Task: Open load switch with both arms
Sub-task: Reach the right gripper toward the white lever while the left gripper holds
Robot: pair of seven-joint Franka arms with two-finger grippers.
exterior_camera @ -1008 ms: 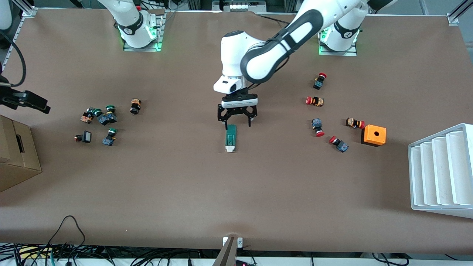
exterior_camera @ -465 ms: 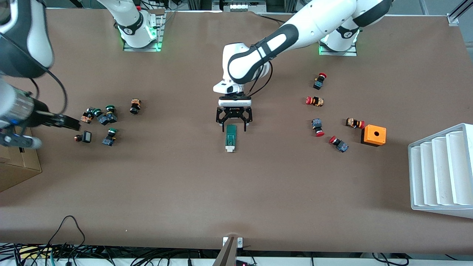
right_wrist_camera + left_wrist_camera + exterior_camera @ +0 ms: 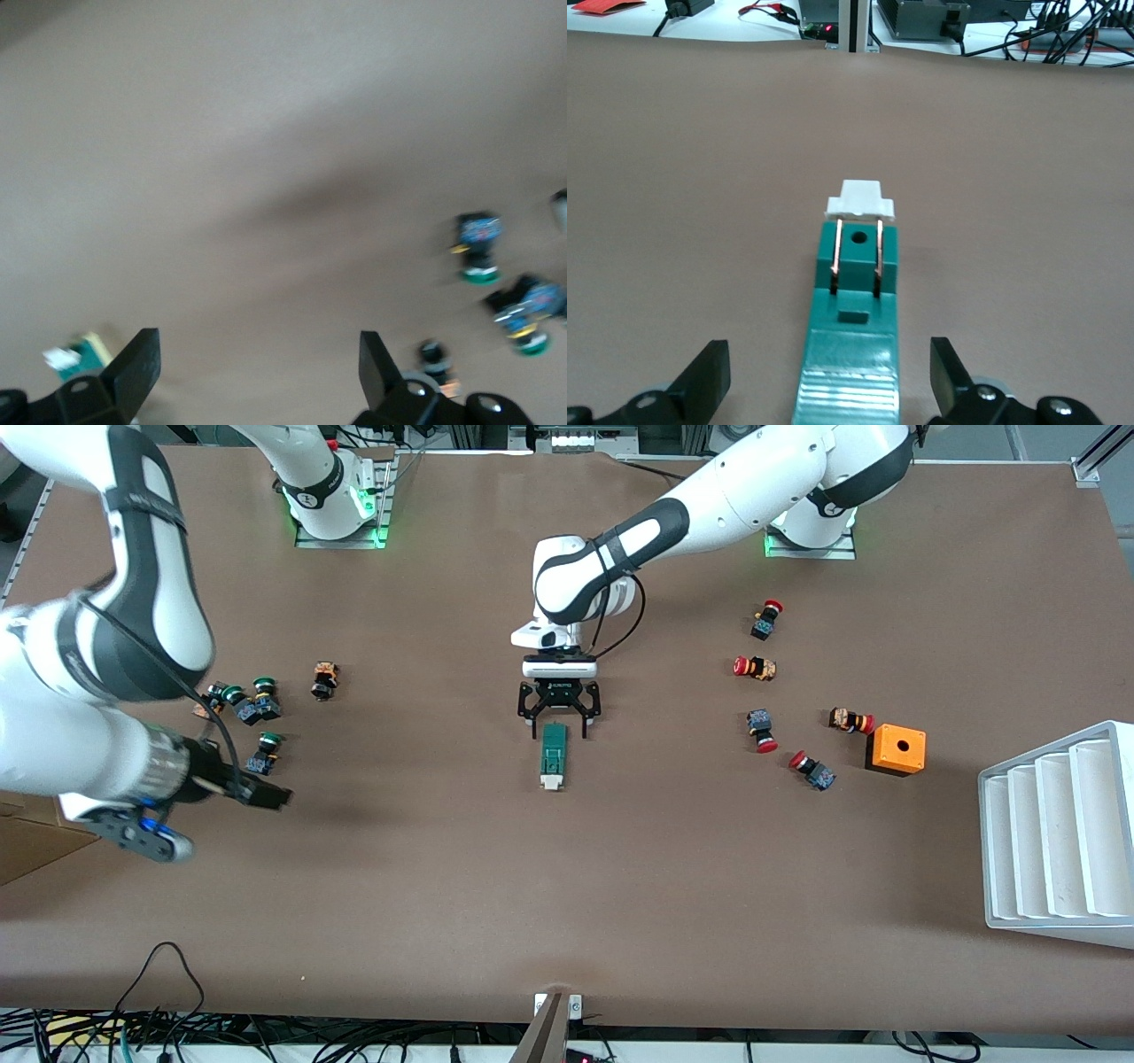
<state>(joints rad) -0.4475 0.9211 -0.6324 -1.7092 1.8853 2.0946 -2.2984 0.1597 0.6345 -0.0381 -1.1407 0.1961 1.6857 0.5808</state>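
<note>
Front view shows the left gripper [image 3: 559,729], jaws open, over the narrow dark-green load switch [image 3: 554,756] mid-counter; right gripper [image 3: 266,795], also open, approaching; next, I think, lowering to clamp.

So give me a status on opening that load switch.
Done: the left gripper, open, straddles the load switch's green end. In hand: the right gripper, open, is over bare table near the green-capped buttons. Left: grip both ends and pull; the white tab looks seated.
</note>
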